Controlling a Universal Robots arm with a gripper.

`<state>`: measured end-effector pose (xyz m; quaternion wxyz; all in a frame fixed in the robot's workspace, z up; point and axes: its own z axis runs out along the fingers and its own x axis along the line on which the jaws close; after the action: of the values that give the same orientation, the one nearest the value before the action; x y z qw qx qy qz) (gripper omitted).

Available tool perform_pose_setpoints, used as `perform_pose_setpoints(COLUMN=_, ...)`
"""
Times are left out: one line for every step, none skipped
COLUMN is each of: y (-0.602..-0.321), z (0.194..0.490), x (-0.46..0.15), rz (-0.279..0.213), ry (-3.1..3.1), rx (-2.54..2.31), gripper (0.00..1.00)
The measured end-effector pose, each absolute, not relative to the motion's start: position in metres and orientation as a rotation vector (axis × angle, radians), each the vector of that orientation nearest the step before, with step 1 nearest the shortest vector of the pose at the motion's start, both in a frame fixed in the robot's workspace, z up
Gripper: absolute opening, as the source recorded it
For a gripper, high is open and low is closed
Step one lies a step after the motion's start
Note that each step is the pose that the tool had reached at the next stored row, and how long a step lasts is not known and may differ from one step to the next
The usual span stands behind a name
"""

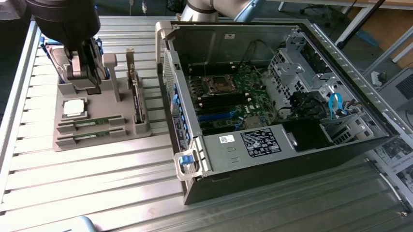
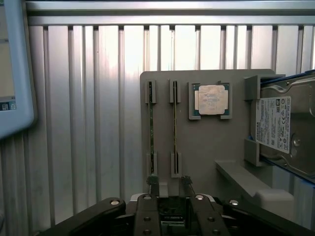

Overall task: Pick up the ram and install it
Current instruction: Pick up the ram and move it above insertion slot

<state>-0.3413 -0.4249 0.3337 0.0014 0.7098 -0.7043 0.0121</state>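
Observation:
Two green ram sticks stand on edge in the slots of a grey holder tray; in the exterior view they are ram and ram, near the tray's front. The wrist view looks down their thin edges, ram and ram. My gripper hangs open above the tray's back part, behind the silver processor chip, and holds nothing. In the wrist view my gripper has its dark fingers spread just short of the sticks' near ends, apart from them.
An open computer case lies at the exterior view's right, its motherboard showing black and blue memory slots. On the tray also stand an expansion card and a hard drive. Ribbed aluminium table surrounds everything.

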Motion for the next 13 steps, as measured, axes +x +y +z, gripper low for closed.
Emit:
perform_pose_setpoints(y=-0.4249, z=0.3335, x=-0.3413, rz=0.038, ry=-2.211, rx=2.228, gripper=0.30)
perform_pose_setpoints(y=-0.4249, z=0.3330, x=-0.3413, rz=0.038, ry=-2.211, rx=2.228, gripper=0.30)
perform_pose_setpoints(y=-0.4249, z=0.3327, x=-0.3413, rz=0.038, ry=-2.210, rx=2.228, gripper=0.30)
perform_pose_setpoints(y=-0.4249, z=0.3323, x=-0.3413, rz=0.038, ry=-2.210, rx=2.228, gripper=0.30)
perform_pose_setpoints(y=-0.4249, z=0.3321, x=-0.3413, rz=0.038, ry=-2.211, rx=2.228, gripper=0.30)
perform_pose_setpoints(y=-0.4249, z=0.3317, x=-0.3413, rz=0.038, ry=-2.211, rx=2.228, gripper=0.30)
perform_pose_setpoints(y=-0.4249, z=0.3314, x=-0.3413, rz=0.038, ry=-2.211, rx=2.228, gripper=0.30)
perform_pose_setpoints(y=-0.4249, z=0.3311, x=-0.3413, rz=0.038, ry=-2.211, rx=2.228, gripper=0.30)
perform_pose_setpoints(y=-0.4249, z=0.3308, x=-0.3413, rz=0.038, ry=-2.210, rx=2.228, gripper=0.30)
perform_pose_setpoints(y=-0.4249, z=0.3305, x=-0.3413, rz=0.038, ry=-2.210, rx=2.228, gripper=0.30)
perform_pose_setpoints(y=-0.4249, z=0.3301, x=-0.3413, rz=0.038, ry=-2.211, rx=2.228, gripper=0.30)
perform_pose_setpoints(y=-0.4249, z=0.3297, x=-0.3413, rz=0.038, ry=-2.211, rx=2.228, gripper=0.30)
perform_pose_setpoints(y=-0.4249, z=0.3294, x=-0.3413, rz=0.038, ry=-2.211, rx=2.228, gripper=0.30)
